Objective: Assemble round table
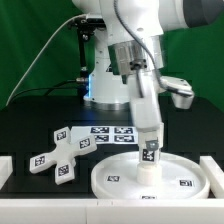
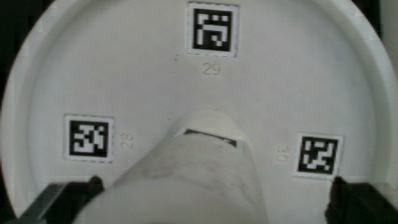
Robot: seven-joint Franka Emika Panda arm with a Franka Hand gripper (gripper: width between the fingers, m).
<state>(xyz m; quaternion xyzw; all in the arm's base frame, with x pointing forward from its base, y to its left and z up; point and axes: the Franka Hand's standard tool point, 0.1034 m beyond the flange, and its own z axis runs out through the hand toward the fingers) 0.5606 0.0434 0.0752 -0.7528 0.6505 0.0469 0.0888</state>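
I have the gripper (image 1: 148, 132) open around the short post (image 1: 149, 156), which stands upright at the centre of the round disc (image 1: 108, 180) on the counter (image 1: 30, 128) (seated or merely touching, I cannot tell). Its long axis runs straight down from the gripper, so I judge the next move works along that line. The cross-shaped foot piece (image 1: 60, 152) lies at nine o'clock from the disc in the exterior view, untouched.
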